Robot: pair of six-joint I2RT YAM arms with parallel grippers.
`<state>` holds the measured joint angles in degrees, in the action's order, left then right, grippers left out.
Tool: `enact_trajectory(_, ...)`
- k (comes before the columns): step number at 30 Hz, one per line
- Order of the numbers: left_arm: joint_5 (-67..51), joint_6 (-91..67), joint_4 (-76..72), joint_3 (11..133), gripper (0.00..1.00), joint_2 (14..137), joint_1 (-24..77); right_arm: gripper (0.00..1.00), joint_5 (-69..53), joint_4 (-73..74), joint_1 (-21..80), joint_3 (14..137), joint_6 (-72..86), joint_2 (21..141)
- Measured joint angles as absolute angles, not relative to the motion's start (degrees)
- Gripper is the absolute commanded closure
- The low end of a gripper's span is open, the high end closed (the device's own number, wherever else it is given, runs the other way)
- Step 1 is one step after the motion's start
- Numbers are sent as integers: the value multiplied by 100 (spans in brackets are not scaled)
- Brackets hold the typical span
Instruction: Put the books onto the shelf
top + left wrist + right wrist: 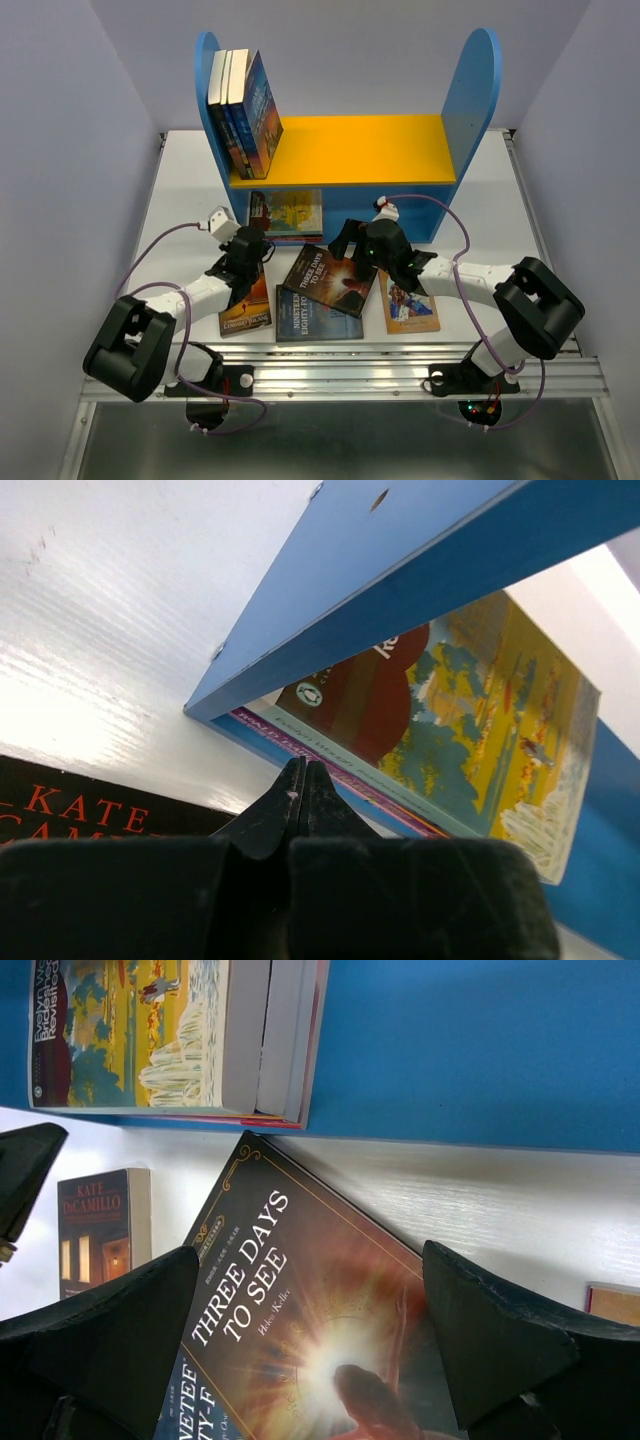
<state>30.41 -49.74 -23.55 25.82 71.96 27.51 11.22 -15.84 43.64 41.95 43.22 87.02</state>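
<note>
The shelf stands at the back, with three books upright at the left of its yellow board. A yellow-teal book lies on a small stack in the blue lower compartment. Flat on the table lie a dark red book titled "Three Days to See", a dark blue book, a tan book and an orange-brown book. My left gripper is shut and empty, pointing at the compartment's stack. My right gripper hangs open over the dark red book.
The white table is closed in by pale walls left and right. A metal rail runs along the near edge by the arm bases. The right part of the yellow board and of the lower compartment holds nothing.
</note>
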Motion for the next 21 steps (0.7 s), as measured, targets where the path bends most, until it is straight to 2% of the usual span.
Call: enact_trajectory(21, 3212, -5000, -2471, 2582, 100, 7485, 2751, 1, 1236, -1584, 4364, 4195, 4283, 8530)
